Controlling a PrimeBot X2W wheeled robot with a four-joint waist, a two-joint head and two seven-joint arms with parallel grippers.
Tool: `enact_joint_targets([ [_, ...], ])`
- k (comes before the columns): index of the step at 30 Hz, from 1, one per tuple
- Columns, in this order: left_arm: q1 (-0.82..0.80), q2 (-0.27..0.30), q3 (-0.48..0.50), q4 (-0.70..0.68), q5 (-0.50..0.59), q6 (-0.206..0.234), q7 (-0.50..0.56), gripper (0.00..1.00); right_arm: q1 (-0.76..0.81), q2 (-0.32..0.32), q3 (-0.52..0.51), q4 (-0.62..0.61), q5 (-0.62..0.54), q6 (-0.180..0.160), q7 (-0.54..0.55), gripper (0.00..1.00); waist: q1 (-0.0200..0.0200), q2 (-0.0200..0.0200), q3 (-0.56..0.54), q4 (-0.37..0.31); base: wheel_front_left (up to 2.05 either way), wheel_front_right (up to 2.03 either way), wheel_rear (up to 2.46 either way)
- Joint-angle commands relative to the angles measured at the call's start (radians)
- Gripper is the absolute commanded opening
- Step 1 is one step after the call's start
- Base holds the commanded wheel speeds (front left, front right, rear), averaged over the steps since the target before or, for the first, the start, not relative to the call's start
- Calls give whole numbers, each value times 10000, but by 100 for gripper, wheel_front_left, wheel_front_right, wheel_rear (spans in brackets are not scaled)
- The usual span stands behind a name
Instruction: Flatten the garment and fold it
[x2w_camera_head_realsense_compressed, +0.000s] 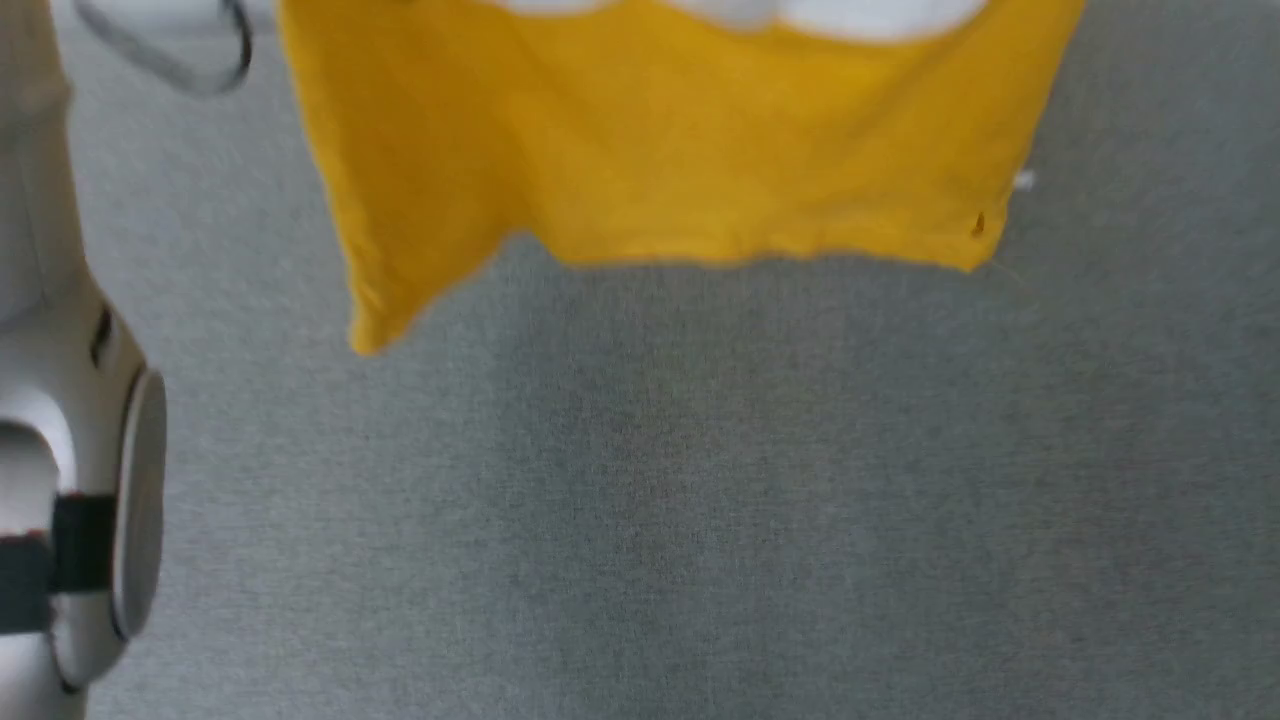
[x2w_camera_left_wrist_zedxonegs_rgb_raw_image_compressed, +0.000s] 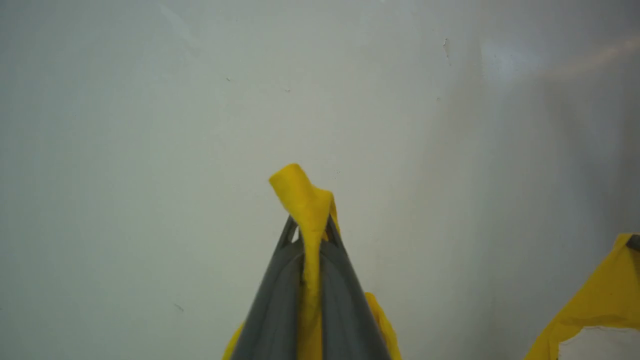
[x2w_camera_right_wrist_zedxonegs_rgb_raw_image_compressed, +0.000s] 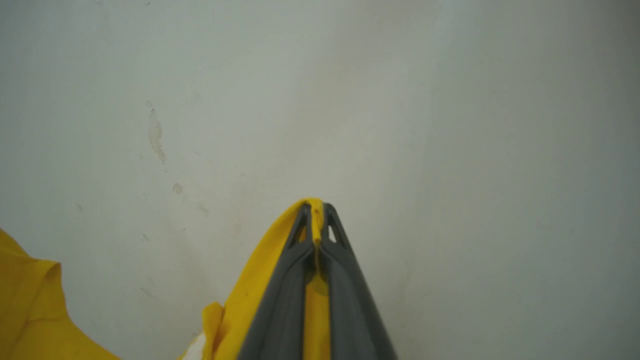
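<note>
Garment (x2w_camera_head_realsense_compressed: 660, 150) hangs stretched between the two grippers, over a gray surface (x2w_camera_head_realsense_compressed: 700, 500). Left gripper (x2w_camera_left_wrist_zedxonegs_rgb_raw_image_compressed: 311, 225) is squeezed tight on a yellow corner that pokes out past its tips. Right gripper (x2w_camera_right_wrist_zedxonegs_rgb_raw_image_compressed: 316, 210) pinches another garment edge, level with its tips.

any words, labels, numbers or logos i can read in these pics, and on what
None can be read.
T-shirt: white patches at the top of the head view, no letters in sight.
Small white tab at the T-shirt's side edge: too small and blurred to read, if it bears any text.
</note>
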Motion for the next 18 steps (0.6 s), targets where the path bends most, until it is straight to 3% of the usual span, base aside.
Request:
enact_joint_targets([
  [1, -217, -60, 24, 185, 110, 22, -227, 0, -252, 110, -10, 180, -121, -9, -170, 0, -3, 0, 2202, 120, 0, 0, 0],
  [4, -1462, -309, 101, 1256, 219, -122, -1443, 0, -1499, 403, -80, 1147, -575, -9, -1079, 0, -3, 0, 2895, 175, 0, 0, 0],
  [11, -2609, -377, 235, 2461, 192, -330, -2428, 0, -2445, 430, -193, 2107, -1005, -9, -1965, 0, -3, 0, 3330, 218, 0, 0, 0],
  [18, -2851, -66, 446, 2729, 39, -723, -3304, 0, -2921, -183, 242, 2681, -880, -9, -2600, 0, -3, 0, 3992, 249, 0, 0, 0],
])
